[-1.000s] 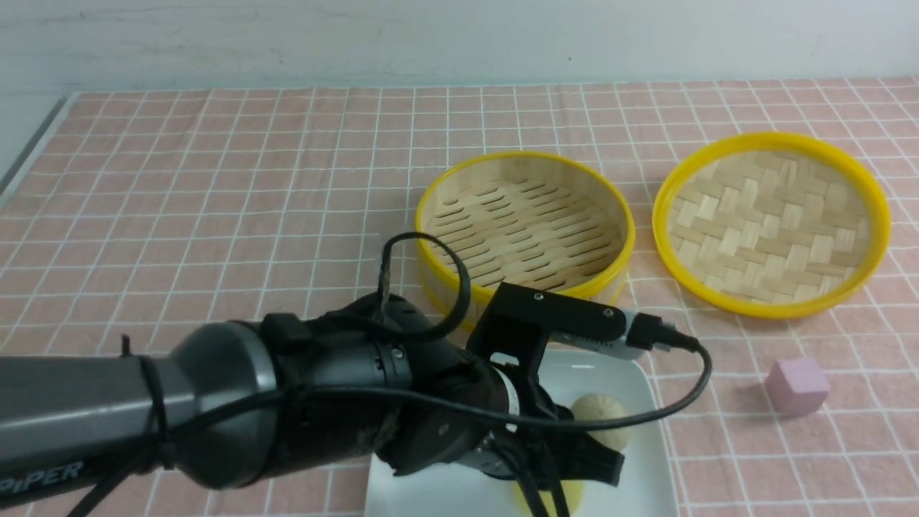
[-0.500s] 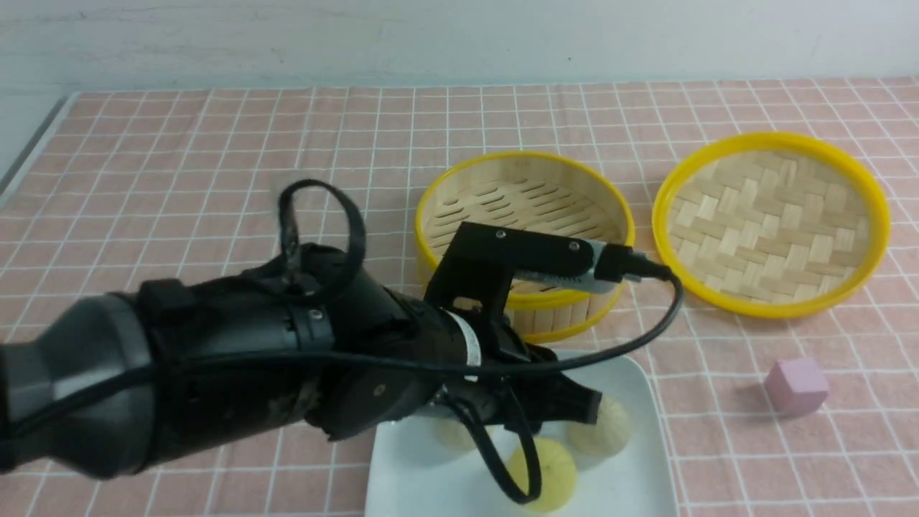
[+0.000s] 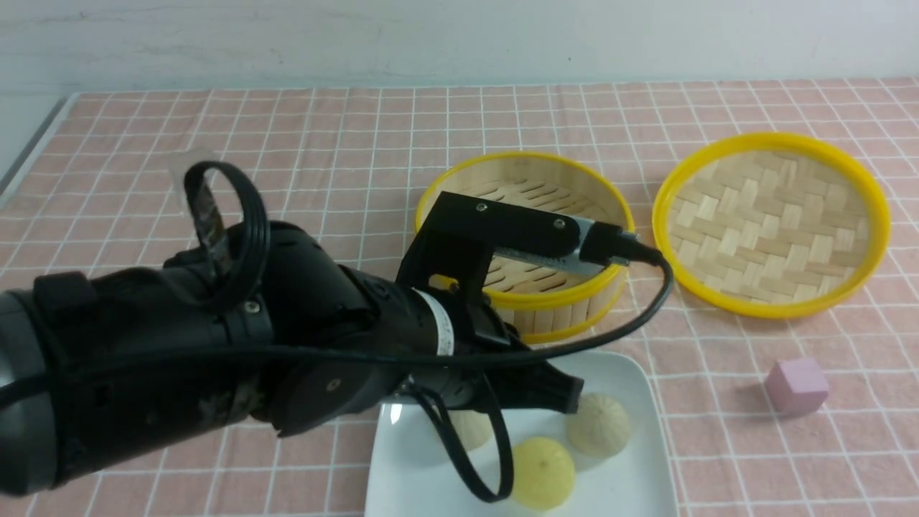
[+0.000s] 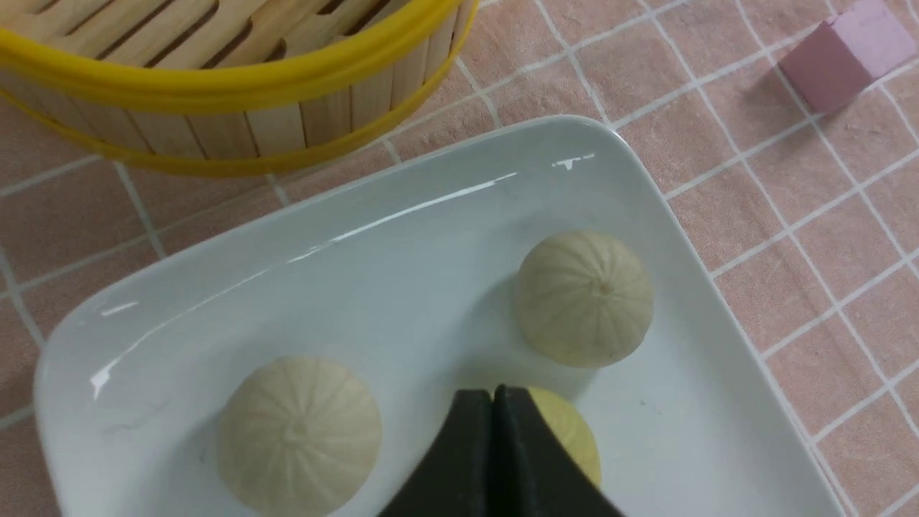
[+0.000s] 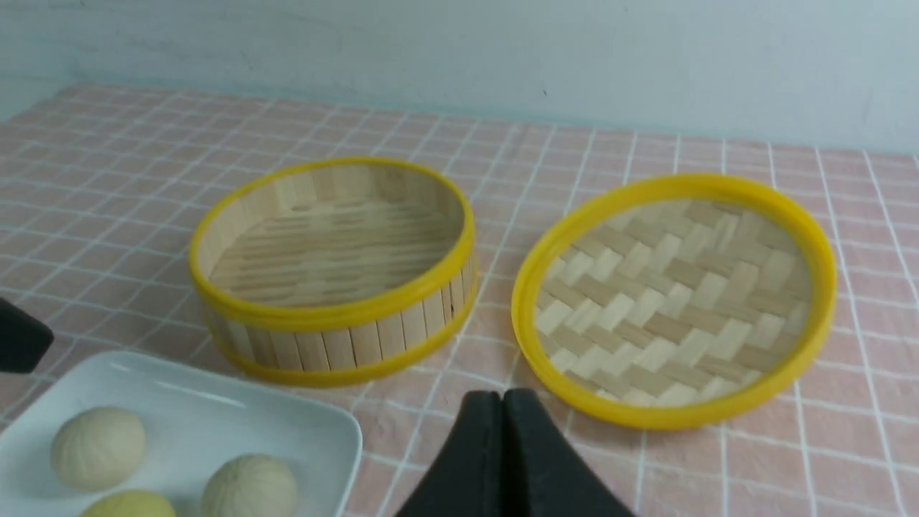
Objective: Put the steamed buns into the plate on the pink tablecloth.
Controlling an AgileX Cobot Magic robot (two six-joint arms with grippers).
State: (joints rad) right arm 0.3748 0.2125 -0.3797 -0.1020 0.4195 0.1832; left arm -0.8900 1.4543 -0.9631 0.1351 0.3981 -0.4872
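Observation:
Three steamed buns lie in the white square plate (image 3: 635, 377) on the pink tablecloth (image 3: 287, 143): a beige one (image 3: 599, 424), a yellow one (image 3: 543, 472) and a second beige one (image 3: 470, 429) half hidden by a cable. My left gripper (image 3: 567, 395) hovers over the plate, shut and empty. In the left wrist view its tips (image 4: 492, 393) meet above the yellow bun (image 4: 574, 431), between the beige buns (image 4: 585, 298) (image 4: 298, 438). My right gripper (image 5: 502, 395) is shut on nothing, above the cloth near the plate (image 5: 215, 416).
An empty bamboo steamer basket (image 3: 524, 230) with a yellow rim stands just behind the plate. Its woven lid (image 3: 772, 222) lies upturned to the right. A small pink cube (image 3: 795, 385) sits on the cloth right of the plate. My left arm fills the near left.
My left arm has lifted and drawn back to the left, still over the plate, uncovering all three buns. Basket, lid and cube have not moved.

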